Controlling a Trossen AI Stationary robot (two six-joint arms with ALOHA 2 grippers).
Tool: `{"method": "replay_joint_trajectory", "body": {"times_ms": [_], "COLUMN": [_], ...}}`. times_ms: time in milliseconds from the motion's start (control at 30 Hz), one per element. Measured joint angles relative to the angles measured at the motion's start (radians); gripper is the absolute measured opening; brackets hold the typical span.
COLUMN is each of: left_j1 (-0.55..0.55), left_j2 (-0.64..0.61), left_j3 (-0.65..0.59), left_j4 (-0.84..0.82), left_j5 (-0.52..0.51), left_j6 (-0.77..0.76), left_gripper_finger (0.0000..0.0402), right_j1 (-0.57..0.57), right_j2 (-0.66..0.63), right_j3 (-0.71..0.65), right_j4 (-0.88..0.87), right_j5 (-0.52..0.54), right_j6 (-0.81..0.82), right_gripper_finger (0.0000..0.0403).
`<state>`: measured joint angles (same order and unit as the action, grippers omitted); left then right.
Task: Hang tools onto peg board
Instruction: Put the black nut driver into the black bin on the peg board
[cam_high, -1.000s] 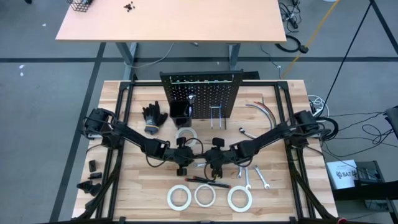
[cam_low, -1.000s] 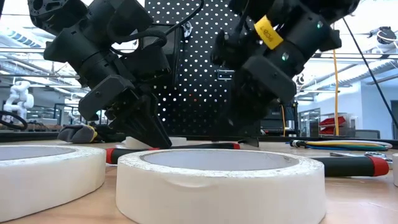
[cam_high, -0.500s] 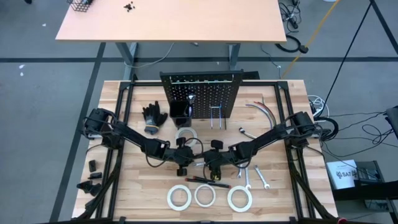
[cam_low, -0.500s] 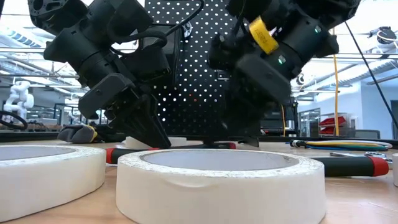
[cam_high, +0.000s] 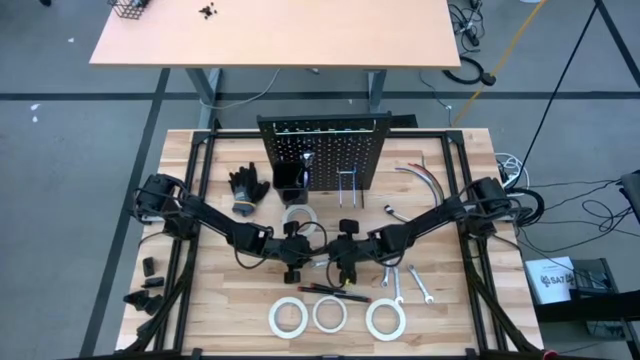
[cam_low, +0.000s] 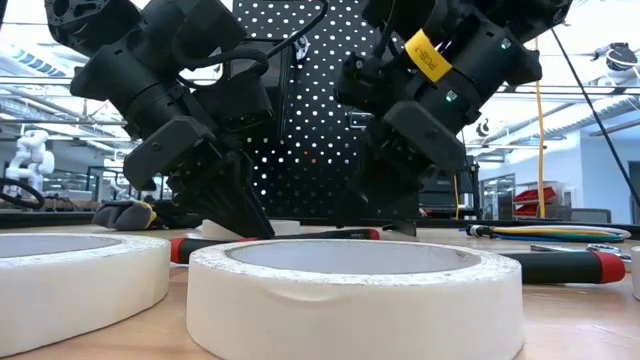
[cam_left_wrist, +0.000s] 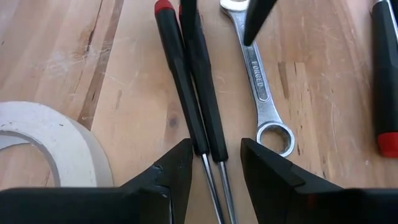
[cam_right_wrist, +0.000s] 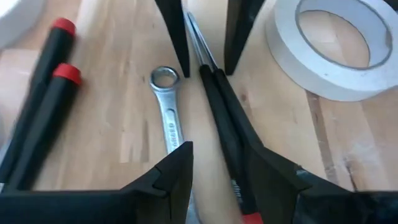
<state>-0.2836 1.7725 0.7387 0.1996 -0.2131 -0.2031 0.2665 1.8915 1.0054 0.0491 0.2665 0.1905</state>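
Both my grippers hung low over the middle of the surface (cam_high: 200, 300), facing each other across a pair of thin black screwdrivers (cam_left_wrist: 193, 81) that lay side by side. My left gripper (cam_left_wrist: 214, 165) stood released, its fingers either side of the two metal shafts, touching neither that I could see. My right gripper (cam_right_wrist: 217, 168) was likewise released, straddling the black handles of the same pair from the other end. A wrench (cam_left_wrist: 258, 74) lay just beside the screwdrivers, flat on the wood, and two thicker red-tipped screwdrivers (cam_right_wrist: 46, 93) lay farther off to one side. A tape roll (cam_right_wrist: 329, 50) sat near the left gripper, and three more rolls (cam_high: 328, 315) lay in a row at the near edge. The peg board (cam_high: 322, 150) stood upright at the far side, well apart from the tools, with black gloves (cam_high: 247, 187) beside it.
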Motion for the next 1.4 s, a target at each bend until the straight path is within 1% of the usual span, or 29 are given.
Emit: {"method": "replay_joint_trajectory", "body": {"times_ms": [200,367,567,700,767,900,1200,1300,1400], "left_j1": [0.000,-0.001,-0.003,-0.005,-0.007,-0.007,-0.007,-0.007,-0.008], "left_j2": [0.000,0.000,0.000,0.000,0.000,-0.008,-0.077,-0.081,-0.081], "left_j3": [0.000,0.000,0.000,0.000,0.000,0.000,0.000,0.000,0.000], "left_j4": [0.000,0.001,0.002,0.002,0.002,-0.002,0.004,0.002,0.002], "left_j5": [0.000,0.001,0.015,0.027,0.027,0.027,0.026,0.032,0.067], "left_j6": [0.000,-0.005,-0.052,-0.053,-0.053,-0.069,-0.071,-0.071,-0.072], "left_gripper_finger": [0.0138,0.0138,0.0138,0.0138,0.0138,0.0138,0.0138,0.0138,0.0138], "right_j1": [-0.008,0.000,0.003,0.003,0.003,0.002,0.002,0.002,0.003], "right_j2": [0.008,0.020,0.047,0.065,0.077,0.080,0.081,0.081,0.076], "right_j3": [0.000,0.000,0.003,0.004,0.004,0.004,0.004,0.003,0.002], "right_j4": [-0.014,-0.019,-0.010,-0.011,-0.010,-0.025,-0.044,-0.044,-0.044], "right_j5": [-0.010,-0.011,-0.004,-0.004,-0.007,-0.049,-0.085,-0.095,-0.101], "right_j6": [-0.013,0.026,0.043,0.093,0.110,0.142,0.214,0.215,0.216], "right_gripper_finger": [0.0141,0.0141,0.0141,0.0140,0.0133,0.0107,0.0042,0.0041,0.0041]}}
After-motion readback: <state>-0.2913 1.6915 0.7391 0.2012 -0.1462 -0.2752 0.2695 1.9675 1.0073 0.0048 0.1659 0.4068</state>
